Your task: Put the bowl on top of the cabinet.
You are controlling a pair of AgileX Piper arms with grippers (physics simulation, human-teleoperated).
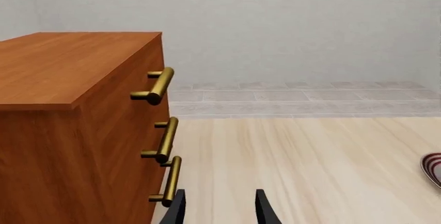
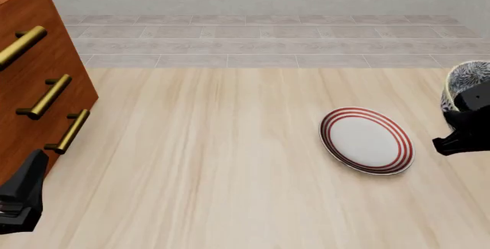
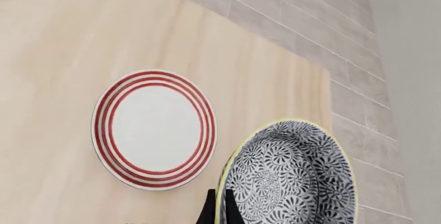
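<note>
Bowl (image 3: 289, 175), round and deep with a dense dark-blue-and-white floral pattern and a pale cream rim, is pinched at its rim between the two dark fingers of the right gripper (image 3: 219, 208); in the right wrist view one finger sits outside the wall and one inside, closed tight on the thin edge. In the front view the bowl (image 2: 469, 80) shows at the right edge of the picture, tilted, with the black body of the right gripper (image 2: 465, 125) in front of it. It appears lifted off the pale wooden tabletop (image 2: 222, 163), though its underside is hidden.

Just beside the bowl lies a flat white plate with red rings (image 3: 154, 129), resting on the table and apart from the bowl's rim. The front view puts the plate (image 2: 366, 140) right of centre.

The left gripper (image 1: 219, 207) has its two black fingertips parted with bare tabletop (image 1: 303, 167) showing in the gap, holding nothing. It is low at the near left of the front view (image 2: 23, 194), just beside the large reddish-brown wooden drawer cabinet (image 1: 69, 105), whose three brass bar handles (image 1: 164, 140) run down the face nearest the fingers. The cabinet (image 2: 31, 82) stands on the table at the far left, well apart from the bowl and plate. A sliver of the plate (image 1: 432, 168) shows in the left wrist view.
</note>
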